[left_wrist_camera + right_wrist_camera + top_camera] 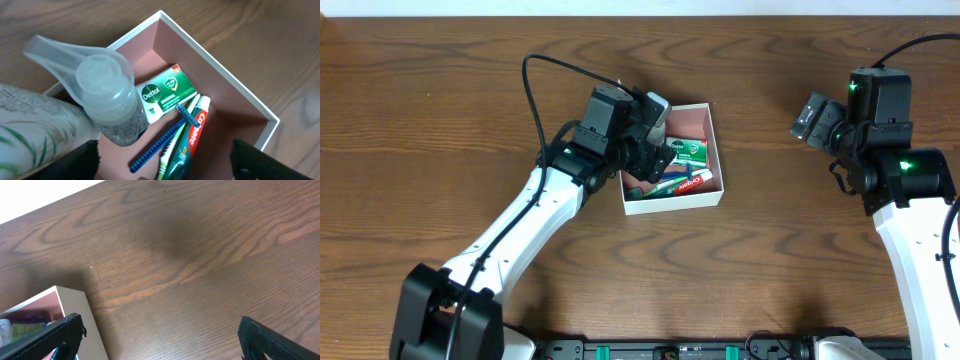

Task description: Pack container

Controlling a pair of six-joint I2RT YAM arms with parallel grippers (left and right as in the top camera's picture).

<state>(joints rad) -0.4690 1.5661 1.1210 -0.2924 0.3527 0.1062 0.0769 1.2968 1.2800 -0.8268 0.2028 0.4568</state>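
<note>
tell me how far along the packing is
Done: the Dettol carton, toothpaste and blue razor lie in the container. In hand: nothing; a clear-capped bottle stands inside it beside the left end effector, whose jaws stand wide, so it looks unclamped. Left: nothing, that bottle is already inside. The right end effector is open, empty, off over the table.

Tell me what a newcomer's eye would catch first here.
A clear pump bottle looms beside the left gripper's finger, in the container. Inside lie a green Dettol carton, toothpaste and a blue razor. The right gripper hangs open over the wooden table.
</note>
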